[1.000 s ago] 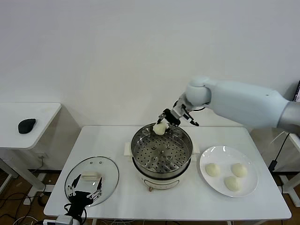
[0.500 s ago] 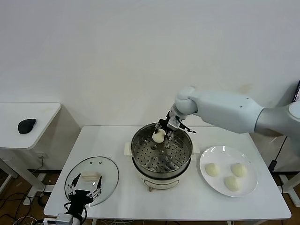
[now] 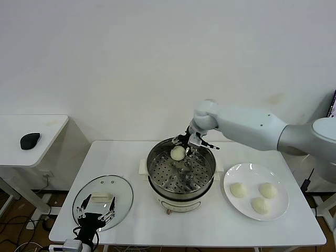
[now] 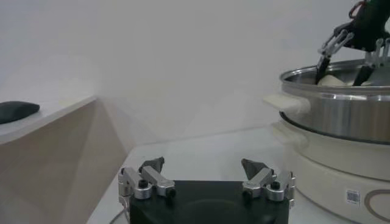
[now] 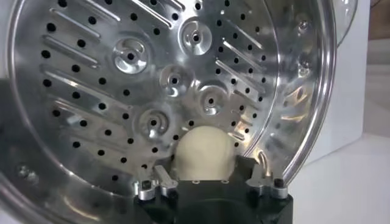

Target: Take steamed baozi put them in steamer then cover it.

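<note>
The steamed baozi I am handling (image 3: 178,153) sits inside the steamer (image 3: 181,195), on the perforated steel tray toward the far rim of the pot. My right gripper (image 3: 188,143) is just above and behind it at that far rim, with its jaws spread apart on either side of the bun; in my right wrist view the bun (image 5: 204,156) rests on the tray between the two fingertips (image 5: 155,182), and I cannot tell whether either tip touches the dough. The tray around it shows only holes and pressed ridges. The steamer stands near the middle of the white table (image 3: 136,155) on its cream-white base, a side handle showing at its left.

Three more baozi (image 3: 253,195) lie on the white plate (image 3: 232,175) to the right of the steamer, well apart from my gripper: two toward the far side of the plate and one nearer.

The cover (image 3: 103,199) lies flat on the table to the near left of the steamer, glass down, its cream-white handle up at the centre. My left gripper (image 3: 95,216) is parked at the near edge of the cover, fingers wide apart and holding nothing; from its wrist view I see both fingertips (image 4: 152,164) spread, with the steamer's wall beyond them.

A dark computer mouse (image 3: 30,140) rests on the side table (image 3: 50,123) at the far left.
</note>
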Controlling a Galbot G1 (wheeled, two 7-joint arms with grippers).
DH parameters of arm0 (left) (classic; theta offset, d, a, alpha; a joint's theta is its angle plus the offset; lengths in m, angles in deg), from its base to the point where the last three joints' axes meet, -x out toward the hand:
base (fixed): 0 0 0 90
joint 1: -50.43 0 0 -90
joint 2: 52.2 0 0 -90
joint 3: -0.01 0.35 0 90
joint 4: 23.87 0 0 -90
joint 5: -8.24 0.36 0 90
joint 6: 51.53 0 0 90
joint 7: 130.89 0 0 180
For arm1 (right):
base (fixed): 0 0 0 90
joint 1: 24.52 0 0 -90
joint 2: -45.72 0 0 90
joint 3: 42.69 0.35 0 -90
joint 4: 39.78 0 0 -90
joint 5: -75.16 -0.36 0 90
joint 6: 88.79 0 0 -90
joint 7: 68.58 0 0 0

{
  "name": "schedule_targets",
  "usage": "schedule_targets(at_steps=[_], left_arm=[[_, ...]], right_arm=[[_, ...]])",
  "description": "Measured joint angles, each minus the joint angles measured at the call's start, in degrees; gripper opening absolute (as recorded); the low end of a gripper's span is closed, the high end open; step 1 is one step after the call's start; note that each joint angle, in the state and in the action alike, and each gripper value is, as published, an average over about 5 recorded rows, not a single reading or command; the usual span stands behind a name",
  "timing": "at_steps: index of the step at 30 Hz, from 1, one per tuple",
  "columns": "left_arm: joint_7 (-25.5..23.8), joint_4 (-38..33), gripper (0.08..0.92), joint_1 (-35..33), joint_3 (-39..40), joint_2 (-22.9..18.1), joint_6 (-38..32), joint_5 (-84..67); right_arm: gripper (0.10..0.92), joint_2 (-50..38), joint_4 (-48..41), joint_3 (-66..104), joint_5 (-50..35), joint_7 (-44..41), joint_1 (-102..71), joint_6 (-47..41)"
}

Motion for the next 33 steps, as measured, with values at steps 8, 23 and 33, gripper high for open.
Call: schedule_targets(at_steps=[8,23,33], left_arm=[[-0.2,-0.5,0.823,0.0,-0.3,1.0,0.4,-0.6],[-0.2,-0.6,0.823,0.1,-0.2,1.7,0.5,-1.1],[-0.4,-0.3,0.823,0.6,-0.3,1.9,0.6,-1.2]], right_arm=[[0.823,-9.2,9.5,-2.7,-10.6,-4.7,7.6,-14.0],[0.823,-33.3,25.1,-4.8,-17.4,-4.8,8.1,-35.1],[0.823,-40.5,26.7,-0.6,-12.9,-3.5,-1.6,-37.6]])
